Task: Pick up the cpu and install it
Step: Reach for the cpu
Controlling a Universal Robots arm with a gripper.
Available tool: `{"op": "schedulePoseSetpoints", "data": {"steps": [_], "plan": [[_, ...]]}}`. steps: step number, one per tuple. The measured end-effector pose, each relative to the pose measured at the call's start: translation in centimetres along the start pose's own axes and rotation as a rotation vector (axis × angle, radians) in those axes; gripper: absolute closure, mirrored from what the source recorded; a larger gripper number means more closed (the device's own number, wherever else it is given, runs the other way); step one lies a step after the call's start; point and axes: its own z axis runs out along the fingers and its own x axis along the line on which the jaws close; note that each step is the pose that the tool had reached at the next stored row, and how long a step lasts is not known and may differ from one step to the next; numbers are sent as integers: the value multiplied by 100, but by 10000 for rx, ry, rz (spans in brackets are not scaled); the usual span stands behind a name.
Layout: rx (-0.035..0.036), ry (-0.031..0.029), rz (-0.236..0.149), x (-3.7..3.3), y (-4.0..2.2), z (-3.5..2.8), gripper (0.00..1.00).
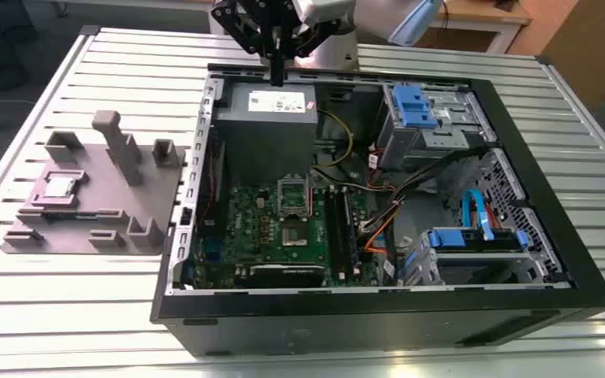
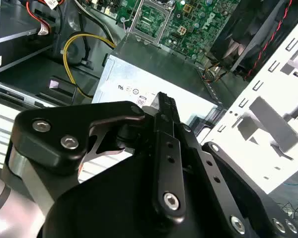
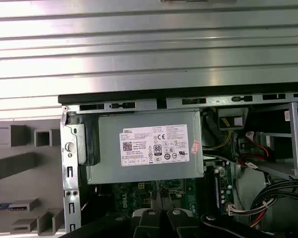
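One gripper (image 1: 278,79) hangs above the rear edge of an open computer case (image 1: 387,324), over the grey power supply (image 1: 265,118). Its two fingers are pressed together into a single dark bar and nothing is between them. The arm above it is cut off by the frame edge in the exterior view.

The cpu (image 1: 59,187) lies flat in a recess of a grey fixture tray (image 1: 72,236) on the slatted metal table (image 1: 103,71). It is outside the case, on the exterior view's left, and well apart from the gripper. It shows as a small silvery square, and its edge detail is too small to make out.

Inside the case, the motherboard (image 1: 271,236) carries a square socket (image 1: 294,198) just below the power supply. The socket's frame is visible, and its cover is raised. Black memory sticks (image 1: 339,232) stand just beside it on the exterior view's right.

In the second wrist view, the gripper (image 2: 164,99) and its black linkages hide most of the foreground. Beyond them are the power supply (image 2: 154,64), a yellow cable (image 2: 74,49) and part of the socket (image 2: 151,20), which is cut off at the frame edge.

In the first wrist view, the power supply (image 3: 144,171) with its white label lies under the camera. The board past it is mostly hidden by the gripper's links, and the fixture tray (image 3: 20,168) is cut off at the side.
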Motion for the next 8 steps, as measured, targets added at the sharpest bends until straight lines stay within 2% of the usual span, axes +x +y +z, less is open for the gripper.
{"op": "schedulePoseSetpoints", "data": {"steps": [8], "plan": [[0,0,1,10,0,0,89]]}}
